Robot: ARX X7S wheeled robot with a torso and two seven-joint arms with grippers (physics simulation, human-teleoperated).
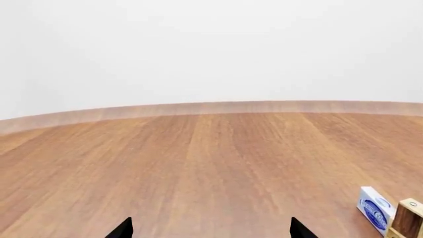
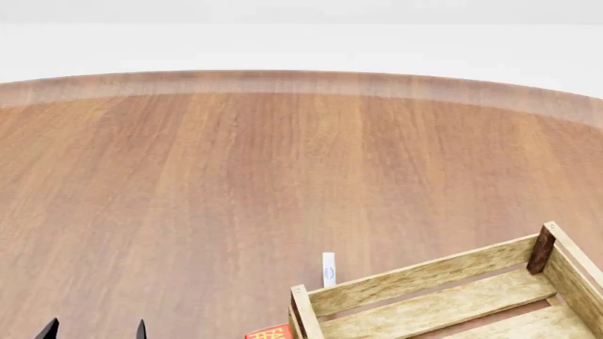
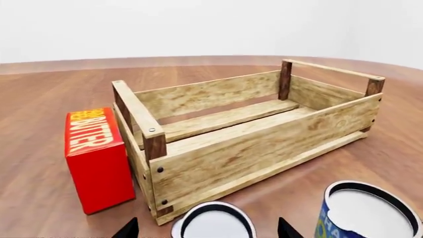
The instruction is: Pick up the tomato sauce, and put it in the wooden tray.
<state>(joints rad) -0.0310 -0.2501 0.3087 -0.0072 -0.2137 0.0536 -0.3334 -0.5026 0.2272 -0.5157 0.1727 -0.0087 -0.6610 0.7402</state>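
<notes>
Very little of the robot shows, only fingertips.

Left gripper (image 1: 211,229): two plain black fingertips (image 1: 122,229) poking in at the frame edge, wedge-shaped w/ pointed tops, matte, no markings or screws visible. Head view shows the same pair as two small black spikes (image 2: 49,329).

Right gripper (image 3: 209,229): two black tips (image 3: 128,229) again, same triangular shape, approx. identical to the left ones.

No cables, arm links or torso in any view; finger pad surface prob. smooth, but too little shows to tell.

One wooden tray (image 3: 251,134); two cans (image 3: 215,223); one butter box (image 3: 96,156)
</notes>
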